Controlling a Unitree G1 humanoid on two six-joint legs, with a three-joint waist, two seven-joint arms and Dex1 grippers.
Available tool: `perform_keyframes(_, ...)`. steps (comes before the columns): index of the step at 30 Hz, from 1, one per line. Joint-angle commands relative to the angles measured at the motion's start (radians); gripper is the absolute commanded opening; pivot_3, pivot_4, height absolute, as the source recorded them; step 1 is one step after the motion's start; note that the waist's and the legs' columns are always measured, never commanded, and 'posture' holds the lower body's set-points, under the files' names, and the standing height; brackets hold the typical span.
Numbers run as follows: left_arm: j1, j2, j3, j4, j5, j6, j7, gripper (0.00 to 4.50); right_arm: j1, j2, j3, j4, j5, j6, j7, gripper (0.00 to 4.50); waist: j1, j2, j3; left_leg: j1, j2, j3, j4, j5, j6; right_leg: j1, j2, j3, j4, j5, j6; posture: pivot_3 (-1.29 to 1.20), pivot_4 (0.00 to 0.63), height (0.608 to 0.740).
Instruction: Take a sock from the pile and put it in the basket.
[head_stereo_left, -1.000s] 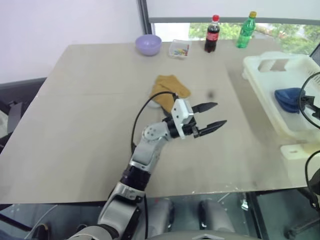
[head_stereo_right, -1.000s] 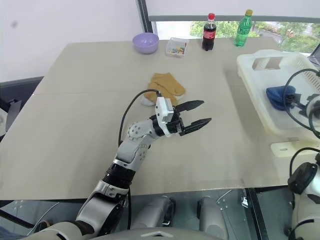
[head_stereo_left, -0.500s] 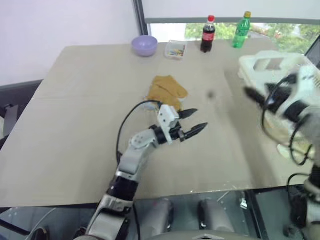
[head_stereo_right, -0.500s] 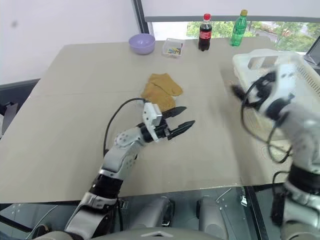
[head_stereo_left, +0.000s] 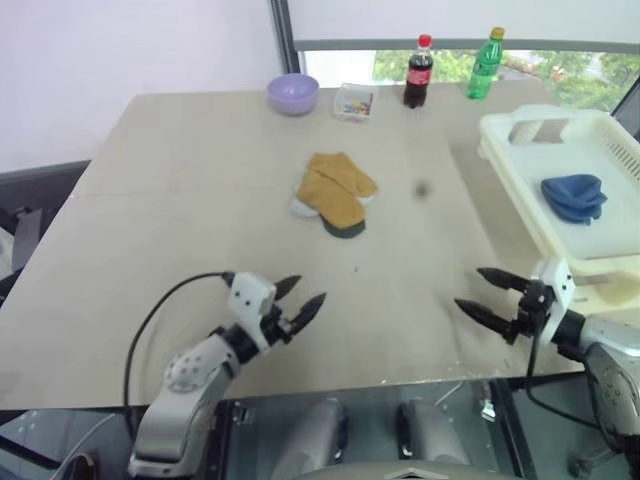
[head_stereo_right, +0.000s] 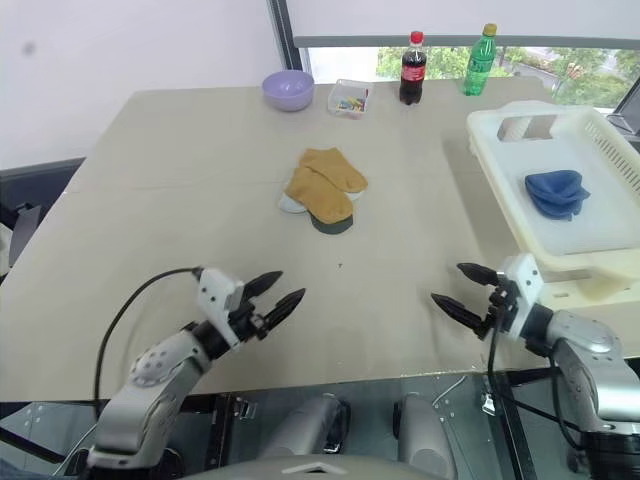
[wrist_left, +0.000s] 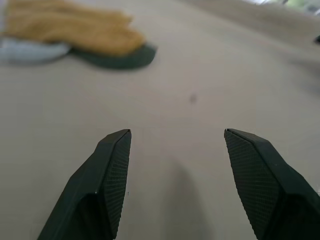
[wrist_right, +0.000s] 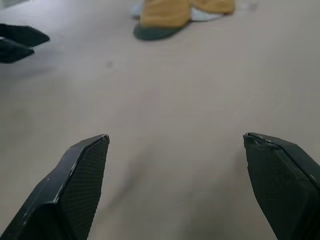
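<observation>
The pile (head_stereo_left: 335, 190) lies mid-table: mustard-tan socks on top, a pale grey one and a dark green one showing beneath. The cream-white basket (head_stereo_left: 513, 160) stands at the table's right edge with a blue sock (head_stereo_left: 574, 197) inside. My left gripper (head_stereo_left: 308, 290) hovers low near the table's front, left of centre, open and empty, well short of the pile. My right gripper (head_stereo_left: 469, 288) is open and empty near the front right, beside the basket's near corner. The left wrist view shows the pile (wrist_left: 75, 32) beyond the fingers (wrist_left: 112, 170).
A lilac bowl (head_stereo_left: 293, 93), a small clear box (head_stereo_left: 357, 100), a cola bottle (head_stereo_left: 418, 72) and a green bottle (head_stereo_left: 486, 63) stand along the far edge. Bare tabletop (head_stereo_left: 400, 290) stretches between the grippers and the pile. The front table edge runs just below both grippers.
The left gripper drew back from beside the pile toward the front left, still open. The right gripper came down from beside the basket to the front right, open.
</observation>
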Motion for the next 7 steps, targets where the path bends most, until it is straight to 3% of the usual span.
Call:
perform_keyframes(1, 0.062, 0.007, 0.035, -0.064, 0.009, -0.049, 0.013, 3.17, -0.019, -0.025, -0.031, 0.018, 0.045, -0.041, 0.07, 4.41, 0.001, 0.0, 0.0, 0.0, 0.0, 0.0, 0.0, 0.0, 0.0, 0.0, 0.0, 0.0, 0.0, 0.0, 0.0, 0.0, 0.15, 0.74)
perform_keyframes(7, 0.117, 0.011, 0.074, -0.1, -0.003, -0.082, 0.027, 3.17, -0.046, -0.059, -0.024, 0.113, 0.031, -0.094, 0.14, 4.41, 0.003, -0.001, 0.0, -0.001, 0.0, 0.0, 0.0, 0.0, 0.0, 0.001, -0.001, -0.001, -0.004, 0.0, 0.0, 0.0, 0.15, 0.74)
